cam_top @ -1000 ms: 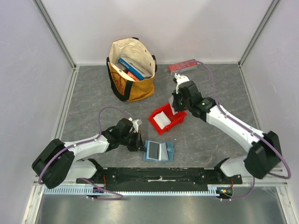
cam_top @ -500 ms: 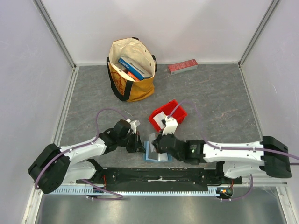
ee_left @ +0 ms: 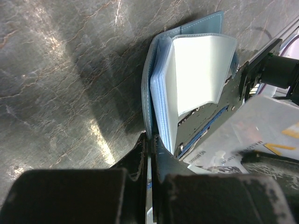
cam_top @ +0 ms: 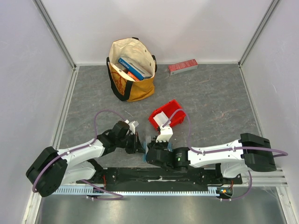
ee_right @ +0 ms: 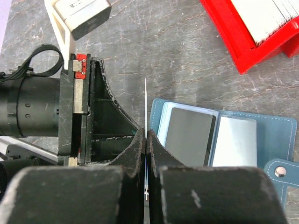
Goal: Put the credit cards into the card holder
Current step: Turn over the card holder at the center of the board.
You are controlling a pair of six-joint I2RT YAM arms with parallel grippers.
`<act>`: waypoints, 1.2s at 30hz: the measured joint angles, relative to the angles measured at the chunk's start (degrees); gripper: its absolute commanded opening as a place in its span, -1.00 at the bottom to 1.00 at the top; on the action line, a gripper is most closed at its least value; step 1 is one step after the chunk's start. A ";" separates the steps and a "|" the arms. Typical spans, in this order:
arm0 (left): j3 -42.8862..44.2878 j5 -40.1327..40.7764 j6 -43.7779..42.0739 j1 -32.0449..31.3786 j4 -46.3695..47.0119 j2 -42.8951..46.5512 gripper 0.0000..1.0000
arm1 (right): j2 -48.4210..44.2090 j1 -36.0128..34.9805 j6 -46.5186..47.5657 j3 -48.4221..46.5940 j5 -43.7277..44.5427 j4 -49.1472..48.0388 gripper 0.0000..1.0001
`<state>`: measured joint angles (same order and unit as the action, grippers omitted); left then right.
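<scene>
The card holder (ee_right: pixel 224 135) lies open on the table (ee_right: pixel 177 56), slotted pages up. It sits just to the right of the right gripper (ee_right: pixel 145 136), whose fingertips are pressed together on a thin white card (ee_right: pixel 145 100) held edge-on above the holder's left border. No card looks seated yet. One pocket shows grey and the next pale, and I cannot tell whether either holds anything. The left gripper (ee_left: pixel 150 140) is closed on the holder's outer cover, pinning it just in front of its own fingers while the pale pages (ee_left: pixel 196 74) fan up. By my reading, the first card is fetched and lined up, its insertion is still to do, and the stack of white cards (ee_right: pixel 271 18) remains in the red bin (ee_right: pixel 233 46) beyond the right gripper. A second ago the right arm was over that bin. It has since swung to the holder, while the left gripper has stayed there.
</scene>
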<state>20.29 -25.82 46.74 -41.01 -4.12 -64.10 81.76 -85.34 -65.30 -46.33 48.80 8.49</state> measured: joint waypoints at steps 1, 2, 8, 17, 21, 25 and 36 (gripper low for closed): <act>-0.11 0.00 0.11 0.00 -0.02 0.07 -0.96 | 0.26 -0.02 -0.31 0.00 0.24 0.17 -1.00; -0.15 0.00 0.15 0.00 -0.02 0.09 -0.96 | 0.55 -0.02 -0.50 0.00 0.28 0.24 -1.00; -0.50 0.00 0.35 0.00 0.00 0.55 -0.96 | 1.88 -0.02 -1.18 0.00 0.22 0.98 -1.00; -0.61 0.02 0.39 0.00 0.00 0.68 -0.96 | 4.13 -0.02 -1.16 -0.59 0.15 1.57 -1.00; -0.81 0.13 0.37 0.00 0.00 0.68 -0.97 | 4.68 -0.02 -1.11 -0.85 0.13 1.79 -1.00; -0.87 0.13 0.37 0.00 0.00 0.68 -0.97 | 5.64 -0.02 -0.85 -2.25 0.15 3.15 -1.00; -0.87 0.15 0.37 0.00 -0.04 0.90 -0.97 | 6.82 -0.24 -1.01 -5.44 0.52 10.73 -1.00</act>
<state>19.42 -25.67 47.11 -41.01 -4.16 -63.20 88.58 -85.58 -66.30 -51.77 49.32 19.22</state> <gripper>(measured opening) 0.032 0.008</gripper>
